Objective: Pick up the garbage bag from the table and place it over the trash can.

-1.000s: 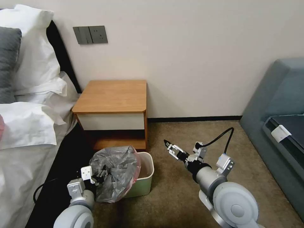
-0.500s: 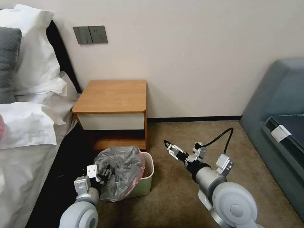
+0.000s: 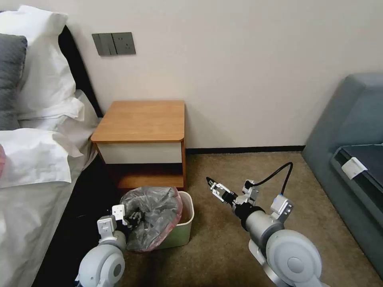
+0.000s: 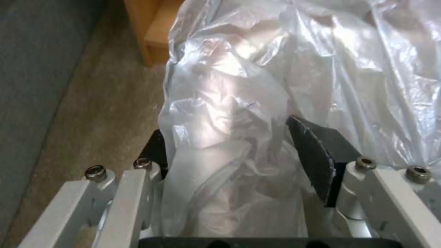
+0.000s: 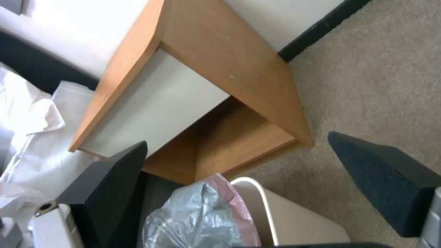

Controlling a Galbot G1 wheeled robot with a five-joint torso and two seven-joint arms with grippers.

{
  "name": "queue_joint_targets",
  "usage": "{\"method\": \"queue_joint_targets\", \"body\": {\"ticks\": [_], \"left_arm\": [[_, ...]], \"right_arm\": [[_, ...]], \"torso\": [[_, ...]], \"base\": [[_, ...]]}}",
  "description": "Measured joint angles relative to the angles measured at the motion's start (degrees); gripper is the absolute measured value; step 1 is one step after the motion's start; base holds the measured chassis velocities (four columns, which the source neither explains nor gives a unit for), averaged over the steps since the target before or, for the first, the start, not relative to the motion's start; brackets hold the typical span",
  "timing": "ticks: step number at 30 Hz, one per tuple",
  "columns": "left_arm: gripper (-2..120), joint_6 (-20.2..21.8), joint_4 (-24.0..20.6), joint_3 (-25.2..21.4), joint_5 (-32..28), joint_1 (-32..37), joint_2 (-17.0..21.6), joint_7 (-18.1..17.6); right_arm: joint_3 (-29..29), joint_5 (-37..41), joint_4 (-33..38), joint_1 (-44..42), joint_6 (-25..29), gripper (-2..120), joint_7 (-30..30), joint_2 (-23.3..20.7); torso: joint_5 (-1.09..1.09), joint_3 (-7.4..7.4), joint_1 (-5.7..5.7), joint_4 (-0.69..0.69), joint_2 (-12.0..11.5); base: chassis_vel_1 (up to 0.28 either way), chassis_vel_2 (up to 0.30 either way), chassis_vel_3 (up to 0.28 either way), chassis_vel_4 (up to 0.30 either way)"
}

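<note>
The grey crinkled garbage bag (image 3: pixel 153 215) with a pinkish-red rim hangs bunched over the left half of the cream trash can (image 3: pixel 184 229), which stands on the carpet in front of the table (image 3: pixel 143 119). My left gripper (image 3: pixel 133 217) is at the bag's left side, part open with a gathered fold of the plastic between its fingers. In the left wrist view the bag (image 4: pixel 239 86) fills the space between the black pads of that gripper (image 4: pixel 225 127). My right gripper (image 3: pixel 211 184) hovers open to the right of the can. From its wrist, the right gripper (image 5: pixel 237 140) faces the bag (image 5: pixel 197 217) and the can (image 5: pixel 285 213).
A bed with white pillows (image 3: pixel 36 131) lies close on the left. A grey-blue sofa (image 3: pixel 351 139) stands at the right. Open carpet (image 3: pixel 223 171) stretches between the can and the sofa. The table's low shelf (image 5: pixel 229 144) is just behind the can.
My left gripper has moved right, toward the can, carrying the bag with it, so the bag covers more of the can's opening. The right arm has barely shifted.
</note>
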Motion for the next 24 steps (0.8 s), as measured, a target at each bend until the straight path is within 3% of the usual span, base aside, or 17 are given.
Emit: {"method": "queue_joint_targets", "body": {"ticks": [5, 11, 14, 15, 17, 19, 21, 24], "left_arm": [[52, 0.4, 0.4, 0.1, -1.0, -0.4, -0.3, -1.0], [27, -0.3, 0.5, 0.1, -2.2, -0.3, -1.1, -2.3], [21, -1.2, 0.4, 0.1, -2.3, 0.1, -1.3, -2.3], [13, -3.4, -0.2, 0.1, -2.5, 1.1, -1.6, -2.0], [11, -4.4, -0.4, 0.1, -2.5, 1.5, -1.7, -1.7], [5, -9.7, -2.1, -0.5, -1.6, 4.3, -2.2, 0.3], [5, -10.7, -2.5, -0.6, -1.3, 4.9, -2.3, 0.6], [5, -18.0, -5.7, -1.1, 1.2, 8.0, -3.4, 2.9]], "right_arm": [[0.0, -0.2, 0.0, -0.1, 0.0, 100, 0.0, 0.0], [0.2, -0.1, 0.8, 0.0, 0.1, 100, 0.0, -0.3], [0.2, -0.1, 1.6, 0.0, 0.1, 100, -0.1, -0.6], [0.4, 0.2, 3.1, 0.2, 0.1, 100, -0.2, -1.2], [0.4, 0.3, 3.6, 0.2, 0.1, 100, -0.2, -1.5], [0.6, 0.8, 6.4, 0.2, -0.2, 100, -1.0, -3.4], [0.6, 0.8, 6.9, 0.2, -0.3, 100, -1.2, -3.7], [-1.0, 1.0, 10.1, 0.2, -2.6, 100, -4.1, -7.3]], "torso": [[0.02, -0.01, 0.00, 0.00, 0.0], [0.02, -0.01, 0.00, 0.01, 0.0], [0.01, -0.01, 0.00, 0.01, 0.0], [-0.02, -0.01, 0.00, 0.00, 0.0], [-0.02, -0.01, 0.00, 0.00, 0.0], [-0.02, 0.00, 0.00, -0.01, 0.0], [-0.01, 0.00, 0.00, 0.00, 0.0], [0.00, -0.01, 0.00, 0.00, 0.0]], "base": [[0.000, 0.000, 0.000, 0.000], [0.000, 0.000, 0.000, 0.000], [0.000, 0.000, 0.000, 0.000], [0.000, 0.000, 0.000, 0.000], [0.000, 0.000, 0.000, 0.000], [0.000, 0.000, 0.000, 0.000], [0.000, 0.000, 0.000, 0.000], [0.000, 0.000, 0.000, 0.000]]}}
